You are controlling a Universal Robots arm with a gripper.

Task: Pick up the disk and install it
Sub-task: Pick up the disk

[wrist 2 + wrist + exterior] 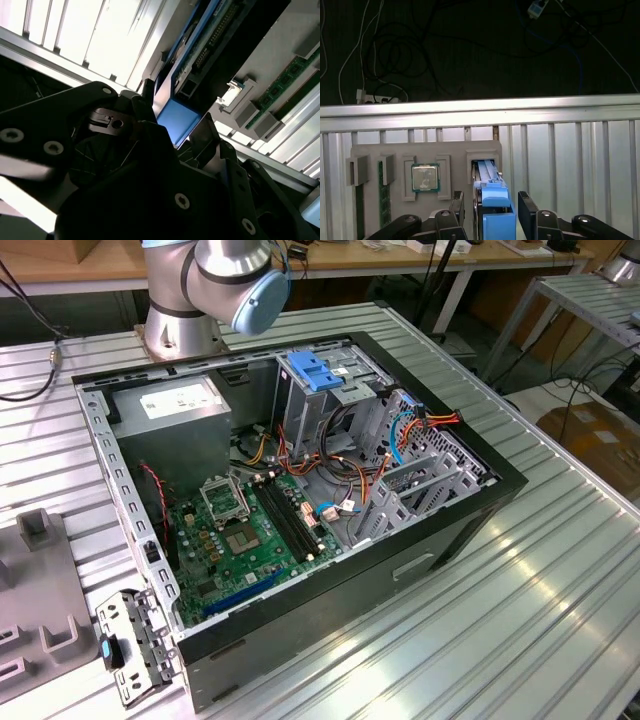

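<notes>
Two parted jaws flank the disk (493,199) standing in its grey holder (395,150).

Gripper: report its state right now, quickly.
Gripper: open, one finger on each side of the disk, which stands in the grey holder.

1. Arm (215,270): silver-grey cylindrical joints, one closed by a round pale-blue end cap (262,295).
2. Claw (492,207): matte black, built from flat jointed link plates.
3. Silver screw heads (181,200) dot those black links.
</notes>
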